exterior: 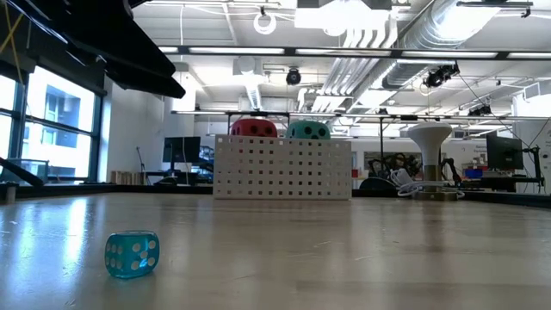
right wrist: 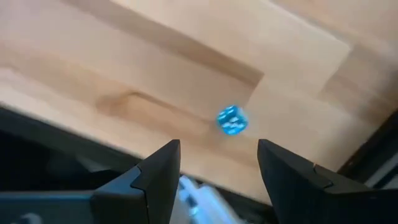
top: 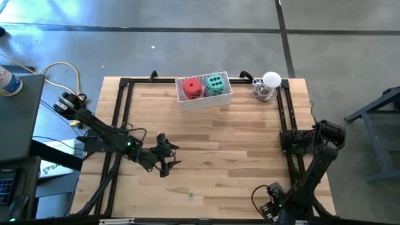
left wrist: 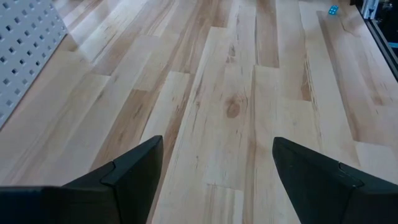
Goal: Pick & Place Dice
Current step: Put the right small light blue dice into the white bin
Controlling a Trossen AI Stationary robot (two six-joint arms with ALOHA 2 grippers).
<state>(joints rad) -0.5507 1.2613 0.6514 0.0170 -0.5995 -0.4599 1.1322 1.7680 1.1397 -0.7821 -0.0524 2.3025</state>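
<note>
A red die [top: 192, 87] and a teal-green die [top: 216, 84] sit side by side in a white perforated basket [top: 206, 102] at the table's far middle; in the low view their tops [exterior: 255, 127] [exterior: 308, 129] show above the basket wall [exterior: 282, 168]. A small clear-blue die [top: 191, 194] [exterior: 132, 255] [right wrist: 232, 120] lies on the bare wood near the front edge. My left gripper [top: 167, 156] [left wrist: 217, 149] stands open over the left middle of the table, holding nothing. My right gripper [top: 270, 203] [right wrist: 219, 149] is open near the front right, pointing down, with another small blue die beyond its fingertips.
A white mushroom-shaped object [top: 270, 84] [exterior: 429, 159] stands at the far right corner. Black frame rails [top: 287, 119] run along the table's left, far and right edges. Bare wood [top: 225, 150] lies between the basket and the front edge.
</note>
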